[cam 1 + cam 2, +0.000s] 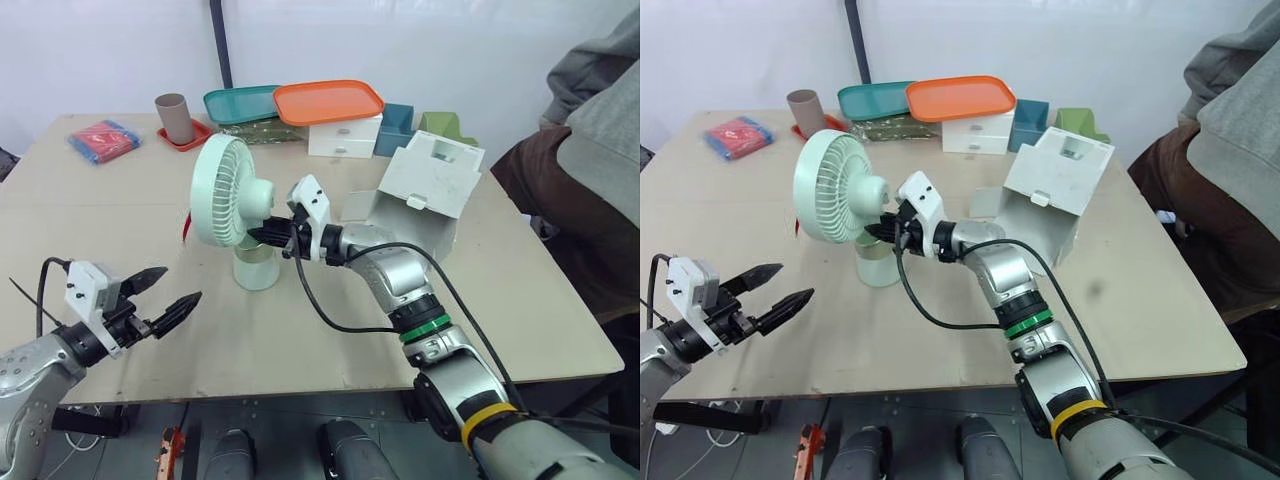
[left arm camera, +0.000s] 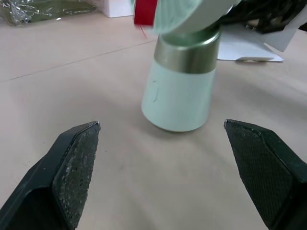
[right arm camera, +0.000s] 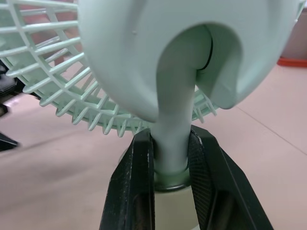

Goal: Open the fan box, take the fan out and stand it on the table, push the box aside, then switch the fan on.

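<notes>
The pale green fan (image 1: 225,190) stands near the middle of the table (image 1: 120,200), its round head facing my left. Its base (image 1: 256,268) has a metallic band; I cannot tell whether it rests flat. My right gripper (image 1: 262,237) is shut on the fan's thin neck (image 3: 171,120), just above the base and behind the head. The white fan box (image 1: 425,185) lies open behind my right arm, flap up. My left gripper (image 1: 180,284) hovers open near the front left edge, pointing at the fan base (image 2: 184,81), a short way from it with nothing between its fingers (image 2: 72,163).
Along the back edge are an orange tray (image 1: 328,100) on a white drawer unit (image 1: 344,136), a teal tray (image 1: 240,103), a brown cup (image 1: 176,118) and a blue bin (image 1: 396,128). A red packet (image 1: 103,140) lies back left. A person (image 1: 580,170) sits at the right edge.
</notes>
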`<action>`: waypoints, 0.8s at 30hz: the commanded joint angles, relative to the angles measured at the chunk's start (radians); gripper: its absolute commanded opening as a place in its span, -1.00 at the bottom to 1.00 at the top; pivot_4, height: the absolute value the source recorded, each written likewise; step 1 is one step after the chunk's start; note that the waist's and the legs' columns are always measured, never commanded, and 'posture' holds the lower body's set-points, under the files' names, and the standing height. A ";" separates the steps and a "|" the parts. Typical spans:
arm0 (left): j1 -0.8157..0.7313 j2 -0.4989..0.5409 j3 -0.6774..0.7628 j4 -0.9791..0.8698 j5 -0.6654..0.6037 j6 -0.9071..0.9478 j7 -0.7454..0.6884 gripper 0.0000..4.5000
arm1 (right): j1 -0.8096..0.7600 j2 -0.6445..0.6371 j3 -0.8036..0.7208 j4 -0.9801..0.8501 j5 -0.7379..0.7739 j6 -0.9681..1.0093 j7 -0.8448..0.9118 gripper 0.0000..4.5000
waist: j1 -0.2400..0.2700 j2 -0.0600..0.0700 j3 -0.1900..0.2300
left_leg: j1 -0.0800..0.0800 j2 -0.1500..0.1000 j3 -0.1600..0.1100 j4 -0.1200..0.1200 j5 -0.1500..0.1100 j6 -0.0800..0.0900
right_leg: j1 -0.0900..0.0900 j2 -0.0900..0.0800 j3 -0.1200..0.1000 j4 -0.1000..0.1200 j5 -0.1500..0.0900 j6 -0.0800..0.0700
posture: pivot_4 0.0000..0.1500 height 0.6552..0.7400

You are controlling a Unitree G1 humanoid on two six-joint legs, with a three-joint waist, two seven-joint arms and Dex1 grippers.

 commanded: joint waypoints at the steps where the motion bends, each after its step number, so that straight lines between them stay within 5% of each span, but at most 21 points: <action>1: 0.028 -0.007 0.021 -0.071 -0.038 0.004 0.019 0.96 | -0.070 0.037 -0.003 0.124 -0.059 -0.157 -0.023 -0.82 | -0.001 0.000 0.000 | 0.000 0.000 0.000 0.000 0.000 0.000 | 0.000 0.000 0.000 0.000 0.000 0.000 | 1.00 1.00; 5: 0.047 -0.009 0.026 -0.078 -0.032 -0.011 0.021 0.96 | -0.064 0.050 0.000 0.156 -0.074 -0.194 -0.016 -0.82 | -0.004 0.000 0.000 | 0.001 0.000 0.000 -0.001 0.000 0.000 | 0.000 0.000 0.000 0.000 0.000 -0.001 | 1.00 1.00; 6: 0.048 -0.010 0.024 -0.075 -0.031 -0.013 0.023 1.00 | -0.064 0.052 0.000 0.161 -0.074 -0.196 -0.008 -0.47 | -0.005 0.000 0.000 | 0.002 0.000 0.000 -0.001 0.000 0.000 | 0.001 0.000 0.000 0.000 0.000 -0.001 | 1.00 1.00; 14: 0.030 -0.020 -0.021 -0.064 -0.017 -0.029 0.034 1.00 | -0.052 0.036 0.002 0.086 -0.079 -0.170 0.023 0.91 | -0.014 0.000 0.000 | 0.003 0.000 0.000 -0.001 0.001 0.001 | 0.001 0.000 0.001 0.000 0.000 -0.006 | 1.00 1.00; 19: 0.022 -0.023 -0.036 -0.060 -0.014 -0.033 0.035 1.00 | -0.014 -0.007 0.020 -0.012 -0.093 -0.121 0.047 0.98 | -0.013 0.000 0.000 | 0.003 0.000 0.000 -0.002 0.001 0.001 | 0.001 0.000 0.001 0.000 0.000 -0.002 | 1.00 1.00; 24: 0.021 -0.037 -0.054 -0.063 -0.004 -0.053 0.036 1.00 | 0.115 -0.161 -0.027 -0.306 -0.063 0.049 0.068 0.98 | -0.012 0.000 0.000 | 0.003 0.000 0.000 -0.005 0.001 0.000 | 0.001 0.000 0.000 0.000 -0.002 -0.002 | 1.00 1.00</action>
